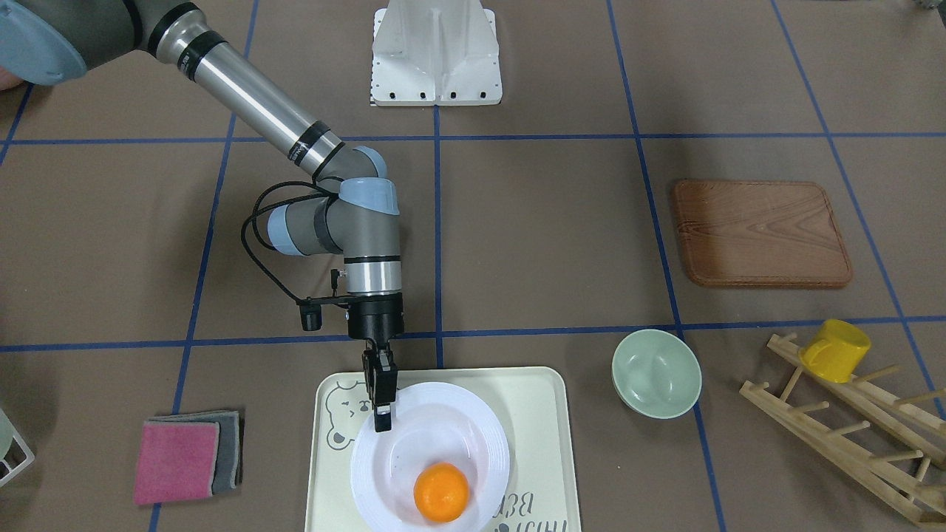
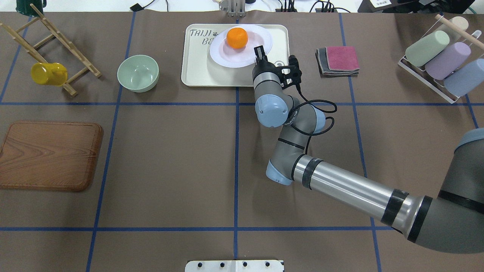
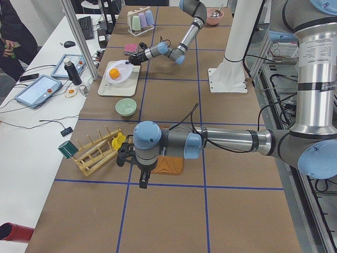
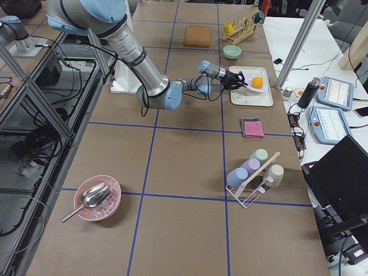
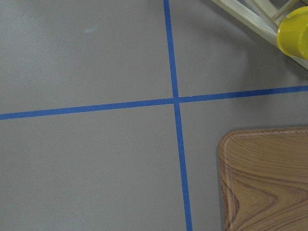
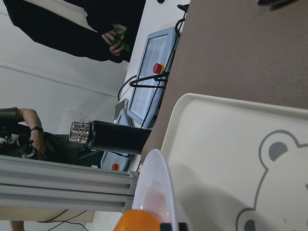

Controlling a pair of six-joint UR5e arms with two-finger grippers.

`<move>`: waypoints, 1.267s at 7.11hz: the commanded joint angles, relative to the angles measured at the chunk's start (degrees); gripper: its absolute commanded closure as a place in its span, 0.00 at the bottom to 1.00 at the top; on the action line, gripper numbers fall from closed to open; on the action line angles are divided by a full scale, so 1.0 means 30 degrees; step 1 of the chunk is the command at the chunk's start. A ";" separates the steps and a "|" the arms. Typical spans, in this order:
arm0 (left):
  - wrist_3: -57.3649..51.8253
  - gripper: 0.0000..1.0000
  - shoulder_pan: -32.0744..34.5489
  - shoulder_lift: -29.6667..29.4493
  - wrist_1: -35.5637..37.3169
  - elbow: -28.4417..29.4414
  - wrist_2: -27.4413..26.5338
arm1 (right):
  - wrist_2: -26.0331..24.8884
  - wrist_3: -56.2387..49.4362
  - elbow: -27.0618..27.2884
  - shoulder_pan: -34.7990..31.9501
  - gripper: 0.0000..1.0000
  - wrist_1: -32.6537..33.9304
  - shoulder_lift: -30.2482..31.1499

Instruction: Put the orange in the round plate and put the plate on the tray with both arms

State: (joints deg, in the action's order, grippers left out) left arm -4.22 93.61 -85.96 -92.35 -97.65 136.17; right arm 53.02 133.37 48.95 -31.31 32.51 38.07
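The orange (image 1: 441, 493) lies inside the white round plate (image 1: 473, 428), toward its far side from the robot. The plate is over the cream tray (image 1: 539, 414) with the bear drawing. My right gripper (image 1: 382, 412) reaches down to the plate's near rim and is shut on it; the right wrist view shows the rim (image 6: 159, 187) edge-on above the tray (image 6: 216, 144). My left gripper (image 3: 142, 182) hangs over bare table beside the wooden board, far from the tray. It shows only in the left side view, so I cannot tell whether it is open or shut.
A pale green bowl (image 1: 656, 373) stands beside the tray. A brown wooden board (image 1: 761, 233) and a wooden rack (image 1: 850, 428) with a yellow cup (image 1: 835, 349) lie beyond it. Folded cloths (image 1: 185, 458) lie on the tray's other side. A rack of pastel cups (image 2: 438, 56) is at the far right. A person (image 3: 13, 31) is at the side desk.
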 commanded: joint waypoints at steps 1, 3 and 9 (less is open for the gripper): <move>0.0000 0.01 -0.0001 0.0000 0.0023 -0.0087 -0.0010 | 0.3166 -0.6349 0.4913 0.0182 0.00 0.1049 0.2434; -0.0087 0.01 -0.0030 0.0320 -0.0035 -0.0116 0.0019 | 0.7646 -1.3402 0.8868 -0.0688 0.00 0.3615 0.5525; -0.0146 0.01 0.0000 0.2042 -0.0064 -0.1314 0.0546 | 2.3176 -3.4689 1.6023 -1.1512 0.00 1.6742 1.0301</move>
State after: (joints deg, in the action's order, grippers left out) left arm -4.54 93.62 -82.46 -92.24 -100.12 137.58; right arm 113.76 43.38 94.57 -57.67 76.35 65.85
